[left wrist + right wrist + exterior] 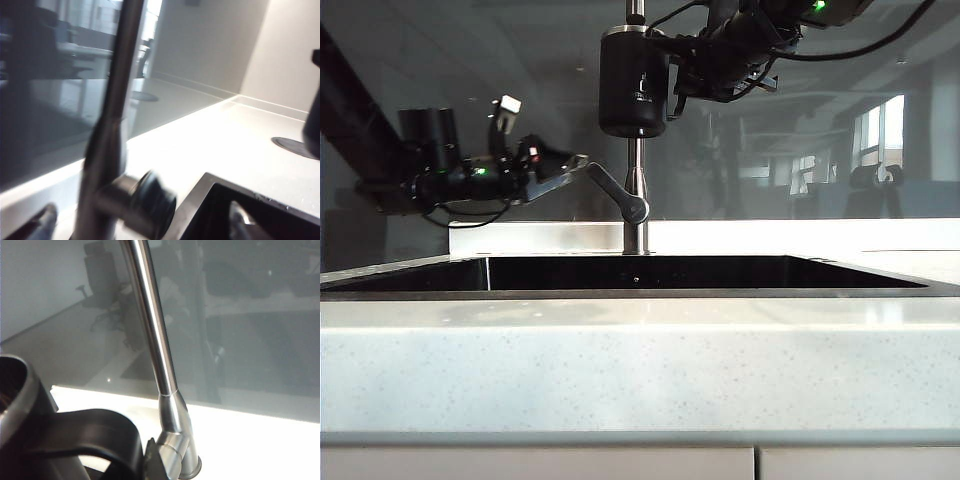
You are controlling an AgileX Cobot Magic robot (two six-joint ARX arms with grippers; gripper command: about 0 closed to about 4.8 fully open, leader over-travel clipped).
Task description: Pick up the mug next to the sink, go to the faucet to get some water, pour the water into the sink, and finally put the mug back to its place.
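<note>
Mug point(633, 82) is hanging upright high over the sink point(640, 272), in front of the faucet point(635, 200) pipe, right gripper point(682, 70) fingers clamped on its handle. Left gripper point(558, 172) is moving in to the lever, fingers spread. Filling step, likely; next calls for water, then tipping over the basin.

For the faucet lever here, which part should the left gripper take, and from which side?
Probably the lever's free upper end, approached from the exterior view's left, where the left gripper is already moving in. The handle slants up-left off the faucet, leaving that end exposed; the right gripper holds the mug above.
</note>
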